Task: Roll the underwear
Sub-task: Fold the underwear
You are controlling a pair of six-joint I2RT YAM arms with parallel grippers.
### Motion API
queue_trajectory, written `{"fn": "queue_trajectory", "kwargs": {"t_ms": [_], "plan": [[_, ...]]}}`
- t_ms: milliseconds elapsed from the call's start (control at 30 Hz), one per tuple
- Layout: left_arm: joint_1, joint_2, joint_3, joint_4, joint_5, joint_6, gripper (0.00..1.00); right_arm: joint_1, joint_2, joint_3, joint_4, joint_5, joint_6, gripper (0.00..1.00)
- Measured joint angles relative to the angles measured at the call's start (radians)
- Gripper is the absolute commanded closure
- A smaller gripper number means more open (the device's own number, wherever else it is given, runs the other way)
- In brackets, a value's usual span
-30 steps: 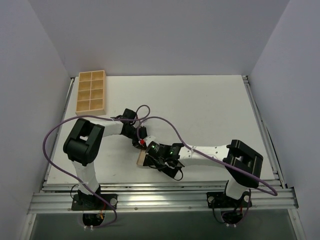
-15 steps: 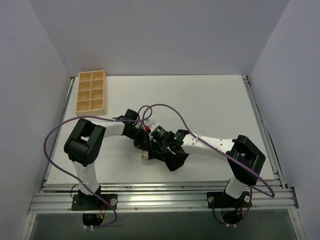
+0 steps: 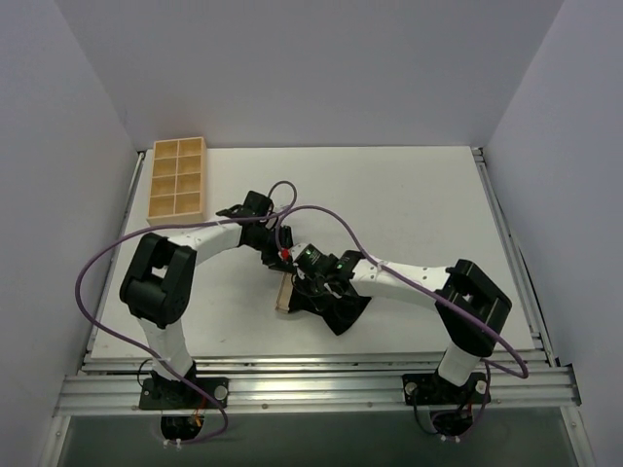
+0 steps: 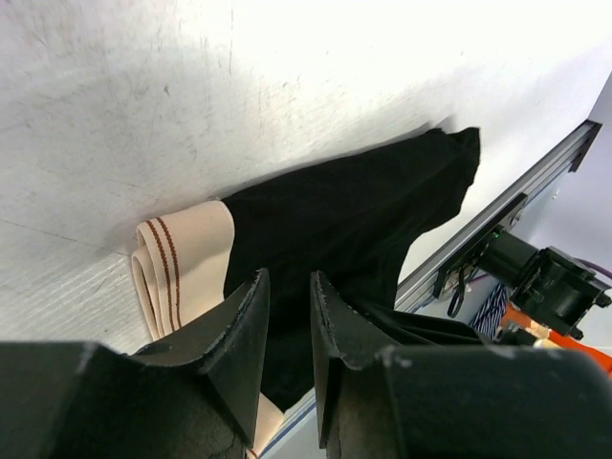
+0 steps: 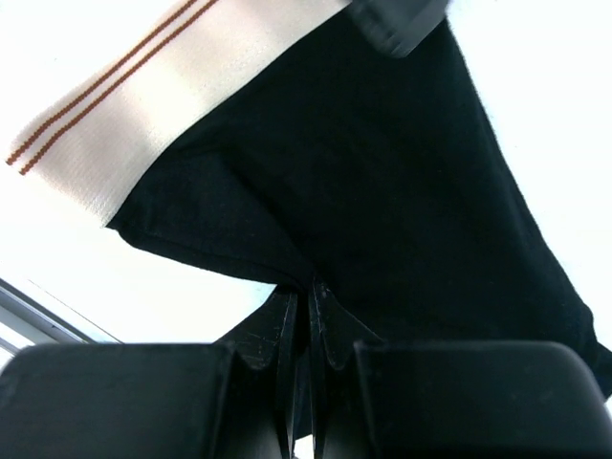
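Observation:
The underwear (image 3: 336,305) lies at the table's front middle, black fabric with its beige, brown-striped waistband (image 3: 283,292) folded at the left end. My right gripper (image 3: 311,284) sits over it, shut and pinching a fold of the black cloth (image 5: 382,172) at its fingertips (image 5: 304,292); the waistband (image 5: 163,96) lies just beyond. My left gripper (image 3: 276,255) hovers just behind the garment. In the left wrist view its jaws (image 4: 287,282) stand slightly apart with nothing between them, above the black fabric (image 4: 354,220) and the waistband (image 4: 186,258).
A tan wooden compartment tray (image 3: 177,180) stands at the table's far left corner. Purple cables (image 3: 321,229) loop over both arms. An aluminium rail (image 3: 311,375) runs along the near edge, close to the garment.
My left gripper has drawn back from the garment and its jaws have parted. The right gripper moved right and away with the black cloth, which now spreads out right of the waistband.

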Motion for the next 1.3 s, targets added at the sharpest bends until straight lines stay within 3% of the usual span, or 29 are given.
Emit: {"fn": "queue_trajectory", "kwargs": {"t_ms": [367,900,1300], "plan": [[0.01,-0.008,0.019,-0.041,-0.034,0.06,0.77,-0.035,0.003,0.0,-0.002,-0.032,-0.002,1.0],[0.008,0.024,-0.052,-0.039,-0.056,0.1,0.79,-0.17,0.016,0.058,-0.02,-0.134,-0.021,1.0],[0.024,-0.035,0.021,-0.006,-0.116,0.08,0.79,-0.108,0.018,0.014,-0.028,-0.196,-0.03,1.0]]}}
